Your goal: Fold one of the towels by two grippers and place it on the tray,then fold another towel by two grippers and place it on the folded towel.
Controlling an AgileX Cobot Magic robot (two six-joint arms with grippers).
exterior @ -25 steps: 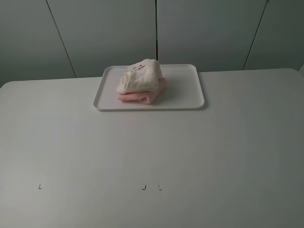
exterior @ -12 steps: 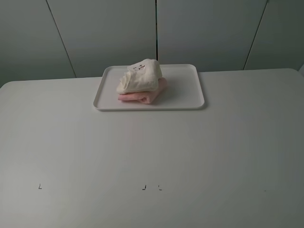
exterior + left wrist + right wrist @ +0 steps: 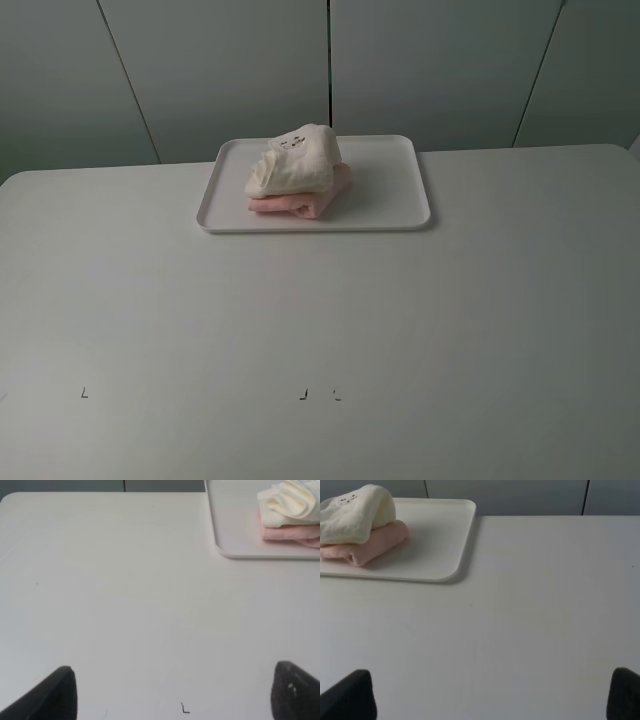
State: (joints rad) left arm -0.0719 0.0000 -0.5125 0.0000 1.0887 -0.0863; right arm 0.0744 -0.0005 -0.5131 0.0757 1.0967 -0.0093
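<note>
A white tray (image 3: pixel 395 195) sits at the back middle of the white table. On it lies a folded pink towel (image 3: pixel 312 203), and a folded cream towel (image 3: pixel 295 162) rests on top of it. The stack also shows in the left wrist view (image 3: pixel 289 502) and the right wrist view (image 3: pixel 355 517). Neither gripper shows in the high view. My left gripper (image 3: pixel 172 692) is open and empty, far from the tray over the bare table. My right gripper (image 3: pixel 490 695) is open and empty, also back from the tray.
Small black corner marks (image 3: pixel 303 395) lie on the table near its front edge; one shows in the left wrist view (image 3: pixel 185 709). Grey wall panels (image 3: pixel 330 60) stand behind the table.
</note>
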